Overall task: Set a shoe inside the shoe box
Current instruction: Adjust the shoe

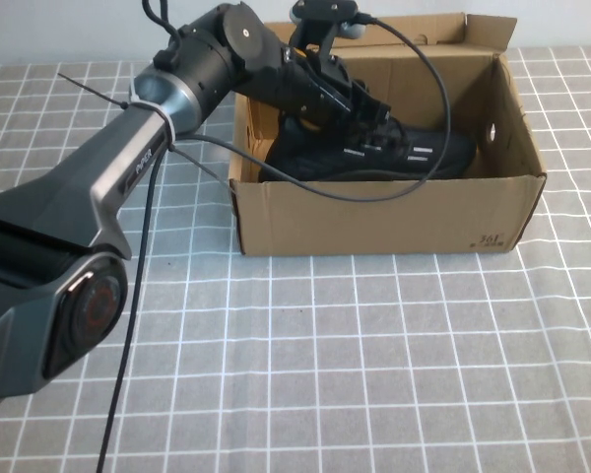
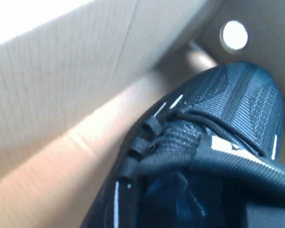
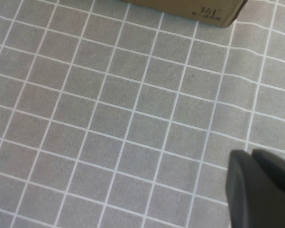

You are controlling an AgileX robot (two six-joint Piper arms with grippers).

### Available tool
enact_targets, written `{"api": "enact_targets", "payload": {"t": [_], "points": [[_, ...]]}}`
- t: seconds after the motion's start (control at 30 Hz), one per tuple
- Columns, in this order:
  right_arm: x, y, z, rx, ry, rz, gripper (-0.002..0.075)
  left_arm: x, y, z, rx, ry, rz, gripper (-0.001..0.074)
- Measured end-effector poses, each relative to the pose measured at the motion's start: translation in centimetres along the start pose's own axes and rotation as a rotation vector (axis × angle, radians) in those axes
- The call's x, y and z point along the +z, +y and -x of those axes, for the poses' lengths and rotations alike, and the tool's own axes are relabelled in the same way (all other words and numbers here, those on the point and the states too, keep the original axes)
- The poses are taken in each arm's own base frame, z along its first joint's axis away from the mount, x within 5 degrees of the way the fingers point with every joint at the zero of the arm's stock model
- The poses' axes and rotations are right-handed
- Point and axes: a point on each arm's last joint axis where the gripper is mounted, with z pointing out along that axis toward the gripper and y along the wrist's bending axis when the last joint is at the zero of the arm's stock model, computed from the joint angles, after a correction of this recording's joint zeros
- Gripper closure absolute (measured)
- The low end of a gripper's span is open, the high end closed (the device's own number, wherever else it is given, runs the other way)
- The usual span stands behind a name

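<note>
**Shoe lies in the box, our left arm reaches in over it**

We work on a table with a grey cloth (image 1: 374,345) marked in white squares, and a pale wall stands behind it. A brown cardboard shoe box (image 1: 374,222) with upright flaps sits at the far side of the cloth. Inside it lies the all-black knit sneaker with black laces and little white dashes (image 1: 424,153). Nothing else shows in the box.

The shoe lies flat along the box's long way. Its toe points to our right, near the round hole (image 1: 492,131) in the side wall, and its heel end is under our arm.

Our left gripper (image 1: 374,118) reaches down into the box, right over the laces and tongue. Its fingers are pressed shut. We cannot tell if they pinch the shoe or just sit on top of it. The wrist view looks straight along the shoe toward the toe.

Our right gripper (image 3: 259,187) hangs over bare cloth, in front of the box's printed corner. It is shut and holds nothing.

We think the shoe is where it belongs, so the left arm is the one that matters: it needs to lift up and out.
</note>
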Motion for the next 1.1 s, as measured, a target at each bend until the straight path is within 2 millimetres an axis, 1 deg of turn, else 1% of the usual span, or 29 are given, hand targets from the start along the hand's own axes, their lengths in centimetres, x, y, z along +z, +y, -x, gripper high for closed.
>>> {"api": "enact_targets", "payload": {"t": [0.17, 0.47, 0.63, 0.7, 0.77, 0.83, 0.93, 1.0, 1.03, 1.1], "points": [[0.0, 0.0, 0.0, 0.0, 0.003, -0.001, 0.0742, -0.2, 0.1, 0.7, 0.045, -0.061, 0.024, 0.0732], [0.0, 0.0, -0.1, 0.0, 0.009, -0.003, 0.0742, -0.3, -0.1, 1.3, 0.203, -0.131, 0.009, 0.0733], [0.0, 0.0, -0.1, 0.0, 0.009, -0.003, 0.0742, -0.5, 0.3, 1.4, 0.208, -0.154, 0.006, 0.0733], [0.0, 0.0, -0.1, 0.0, 0.009, -0.003, 0.0742, -0.7, 0.6, 1.5, 0.212, -0.159, 0.015, 0.0722], [0.0, 0.0, -0.1, 0.0, 0.009, -0.003, 0.0742, -0.8, 0.9, 1.5, 0.215, -0.161, 0.021, 0.0682], [0.0, 0.0, -0.1, 0.0, 0.009, -0.003, 0.0742, -0.8, 0.9, 1.5, 0.217, -0.162, 0.023, 0.0612], [0.0, 0.0, -0.1, 0.005, 0.011, 0.004, 0.0742, -0.9, 1.2, 1.7, 0.213, -0.19, 0.048, 0.0456], [0.0, 0.1, -0.1, 0.01, 0.015, 0.014, 0.0742, -1.0, 1.3, 2.0, 0.209, -0.212, 0.064, 0.0377], [0.0, 0.2, -0.1, 0.01, 0.016, 0.019, 0.0742, -1.0, 1.3, 2.1, 0.206, -0.223, 0.072, 0.0347], [0.0, 0.3, -0.2, 0.011, 0.022, 0.032, 0.0742, -1.0, 1.4, 2.2, 0.203, -0.233, 0.079, 0.0314]]}}
